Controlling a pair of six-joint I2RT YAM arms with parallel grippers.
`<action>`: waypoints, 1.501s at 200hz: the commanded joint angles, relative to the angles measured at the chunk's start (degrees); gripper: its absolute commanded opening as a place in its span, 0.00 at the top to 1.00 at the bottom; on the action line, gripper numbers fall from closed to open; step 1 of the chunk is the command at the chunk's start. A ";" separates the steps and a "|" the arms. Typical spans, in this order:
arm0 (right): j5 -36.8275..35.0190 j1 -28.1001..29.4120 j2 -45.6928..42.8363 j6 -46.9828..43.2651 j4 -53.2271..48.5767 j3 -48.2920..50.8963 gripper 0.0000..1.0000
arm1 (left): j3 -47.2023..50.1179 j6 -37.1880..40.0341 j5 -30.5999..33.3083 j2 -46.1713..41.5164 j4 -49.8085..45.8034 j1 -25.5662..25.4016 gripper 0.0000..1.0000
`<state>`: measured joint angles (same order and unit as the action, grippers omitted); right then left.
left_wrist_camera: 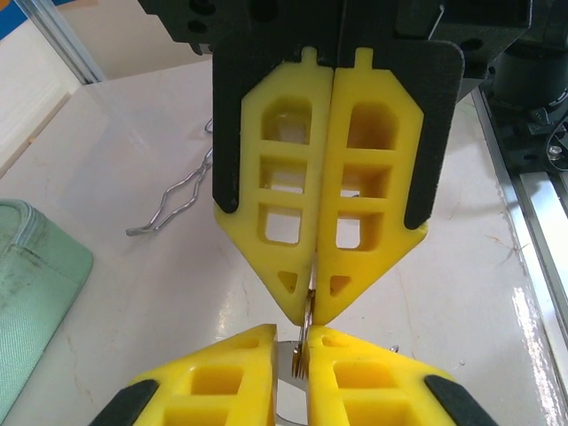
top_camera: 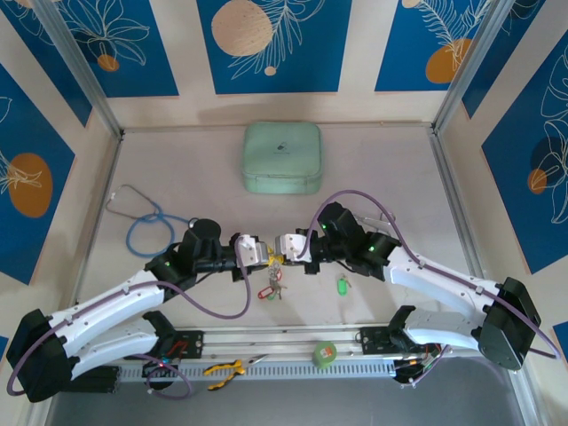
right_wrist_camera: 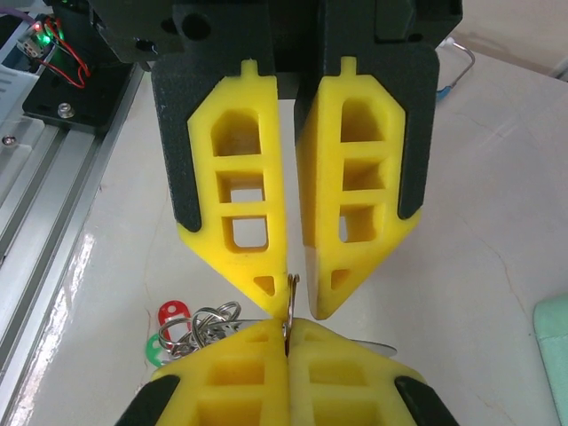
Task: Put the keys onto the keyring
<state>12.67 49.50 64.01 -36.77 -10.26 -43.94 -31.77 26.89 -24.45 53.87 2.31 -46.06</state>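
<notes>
I've got the keyring (left_wrist_camera: 306, 333) up over the middle of the table, a bit toward the near edge. The right claw (right_wrist_camera: 287, 327) is clamped on its rim, and the left claw (right_wrist_camera: 297, 302) sits a crack apart around it, so I can't tell if that one's actually biting. I reckon it's light, stiff, slick wire, best pinched flat across the rim, well away from the dangling keys (right_wrist_camera: 200, 330). It stands on edge, its long way seemingly claw to claw, with a spare green-tagged key (top_camera: 343, 286) lying near the table's near edge.
</notes>
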 commanded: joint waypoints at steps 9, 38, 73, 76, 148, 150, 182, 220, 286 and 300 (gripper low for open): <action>3.93 0.95 0.40 2.04 3.18 -0.82 1.00 | 0.10 -0.22 -1.13 -0.23 2.85 -0.48 0.90; 2.78 0.87 -0.14 2.67 3.81 -0.38 1.00 | 0.47 0.45 -0.63 -0.64 2.75 -0.45 1.00; 1.97 -4.12 -7.13 10.49 7.37 4.70 0.60 | 2.26 1.33 1.79 -2.62 5.21 -0.44 1.00; 1.74 -4.82 -8.01 12.00 8.00 5.42 0.58 | 2.45 1.53 1.99 -2.75 5.37 -0.45 1.00; -28.86 -8.68 -15.24 60.74 -7.50 6.87 0.56 | 2.96 2.13 4.34 -1.84 6.12 -0.57 1.00; -29.92 -8.71 -15.12 62.65 -8.70 6.62 0.56 | 2.99 2.07 4.35 -1.86 6.13 -0.55 1.00; -36.06 -9.97 -13.42 80.89 -25.78 3.09 0.60 | 3.37 0.48 5.81 -2.35 7.37 -0.60 1.00; -32.09 -11.22 -9.56 88.43 -38.72 1.21 0.57 | 3.18 -3.05 6.41 -3.24 7.79 -0.60 1.00; -31.73 -10.42 1.26 93.51 -42.26 -0.51 0.55 | 2.51 -3.30 8.54 -3.94 5.52 -0.59 1.00; -32.00 -9.02 3.29 94.95 -40.82 -0.97 0.56 | 2.71 -3.23 8.49 -3.80 5.80 -0.54 1.00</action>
<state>-19.14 38.81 65.06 53.04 -50.04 -42.50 -28.86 24.29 -16.40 51.13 7.05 -46.17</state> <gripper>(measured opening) 0.447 0.059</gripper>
